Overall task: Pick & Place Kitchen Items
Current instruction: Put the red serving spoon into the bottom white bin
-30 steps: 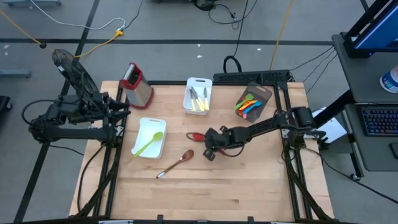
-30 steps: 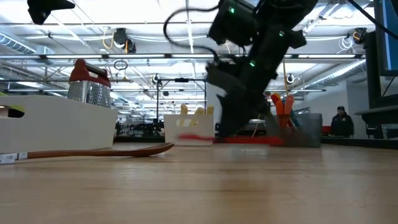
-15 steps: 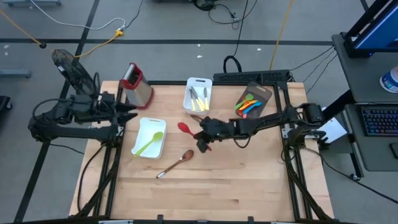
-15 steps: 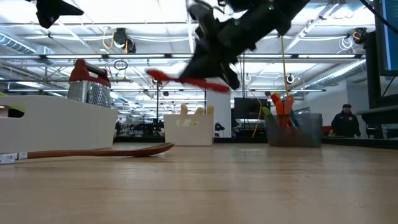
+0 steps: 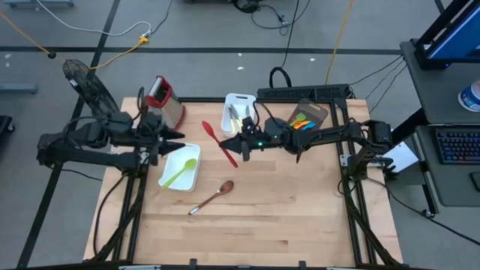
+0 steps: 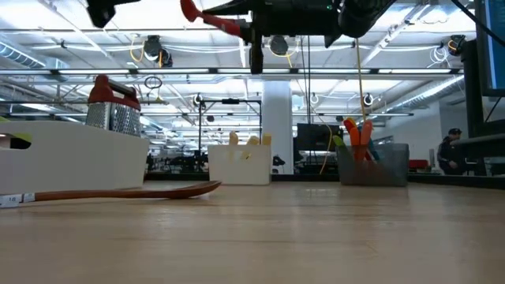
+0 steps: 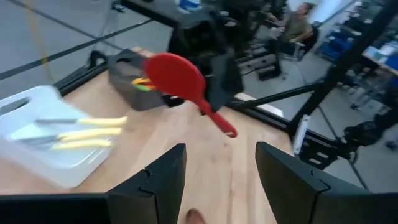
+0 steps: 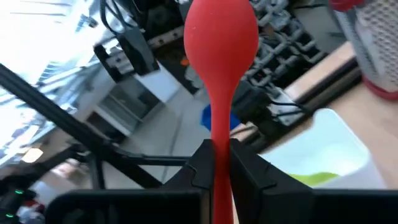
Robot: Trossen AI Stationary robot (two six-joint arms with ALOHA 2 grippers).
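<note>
My right gripper (image 5: 232, 145) is shut on a red spoon (image 5: 217, 142) and holds it high above the table's middle; the spoon also shows in the low view (image 6: 207, 16). My left gripper (image 5: 178, 136) is open and empty, left of the spoon and pointing at it; the spoon (image 7: 179, 76) shows ahead of its fingers (image 7: 163, 180). A green spoon (image 5: 178, 174) lies in a white tray (image 5: 171, 154). A brown wooden spoon (image 5: 214, 197) lies flat on the table. My right gripper pinches the red spoon's handle (image 8: 221, 140) between its two fingers, about midway along it. The fingers come level from the table's right side and cross the handle at a steep angle. The spoon is lifted clear, its bowl (image 8: 221, 31) beyond the fingertips toward my left gripper.
A metal grater with a red top (image 5: 163, 101) stands at the far left. A white bin (image 5: 240, 101) holds cream knives. A grey bin (image 5: 315, 112) at the far right holds several coloured utensils. The near half of the table is bare wood.
My right gripper has lifted the red spoon from the table, carried it up and toward the far left, and turned it until the bowl points toward my left gripper. My left gripper has moved toward the table's right, toward the spoon.
</note>
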